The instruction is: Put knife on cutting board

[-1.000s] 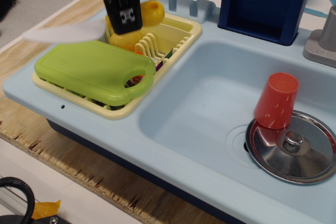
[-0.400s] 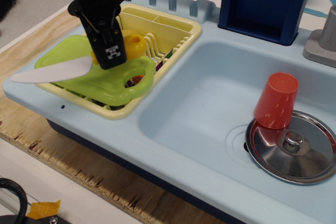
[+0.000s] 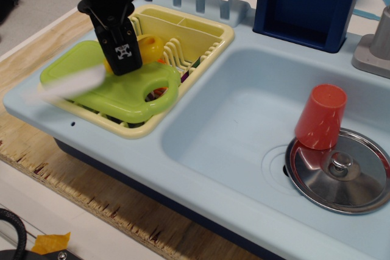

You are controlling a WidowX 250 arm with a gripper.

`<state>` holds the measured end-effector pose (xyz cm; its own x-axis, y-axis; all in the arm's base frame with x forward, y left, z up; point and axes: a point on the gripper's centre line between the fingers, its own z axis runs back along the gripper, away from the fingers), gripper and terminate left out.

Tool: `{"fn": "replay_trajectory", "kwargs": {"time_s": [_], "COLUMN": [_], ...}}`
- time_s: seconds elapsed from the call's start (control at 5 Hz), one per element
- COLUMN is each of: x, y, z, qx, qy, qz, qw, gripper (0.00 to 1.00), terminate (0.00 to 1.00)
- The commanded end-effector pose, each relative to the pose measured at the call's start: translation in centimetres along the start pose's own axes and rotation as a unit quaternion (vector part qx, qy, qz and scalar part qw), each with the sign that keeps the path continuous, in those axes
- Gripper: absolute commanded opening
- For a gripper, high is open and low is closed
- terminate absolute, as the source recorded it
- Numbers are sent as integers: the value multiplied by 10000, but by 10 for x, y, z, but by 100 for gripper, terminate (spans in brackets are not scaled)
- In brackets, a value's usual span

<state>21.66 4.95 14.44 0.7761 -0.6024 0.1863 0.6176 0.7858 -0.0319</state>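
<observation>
My black gripper [image 3: 124,59] is opening around the knife's yellow handle [image 3: 150,47], just above the lime-green cutting board [image 3: 131,94]. The knife's white blade [image 3: 73,82] is motion-blurred. It points left, low over the board's left part and past its left edge. I cannot tell whether the blade touches the board. The board lies on the front half of the pale yellow dish rack [image 3: 204,36], with its oval handle hole toward the sink.
A light blue sink basin [image 3: 244,111] holds a red cup [image 3: 321,117] leaning on a steel lid [image 3: 359,181]. A dark blue box [image 3: 308,1] and a grey faucet base [image 3: 373,50] stand behind. The wooden table edge [image 3: 36,59] runs along the left.
My gripper carried the knife from above the rack's back forward and down over the cutting board. Since 0.4 s ago it barely shifted, and the blade is now blurred and still moving.
</observation>
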Motion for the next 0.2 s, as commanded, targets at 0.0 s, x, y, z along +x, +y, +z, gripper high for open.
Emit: {"fn": "replay_trajectory", "kwargs": {"time_s": [0.0], "x": [1], "y": [6], "z": [6], "qx": [2], "qy": [-147], "qz": [31], "qw": [9999], "gripper": [100], "terminate": [100]}}
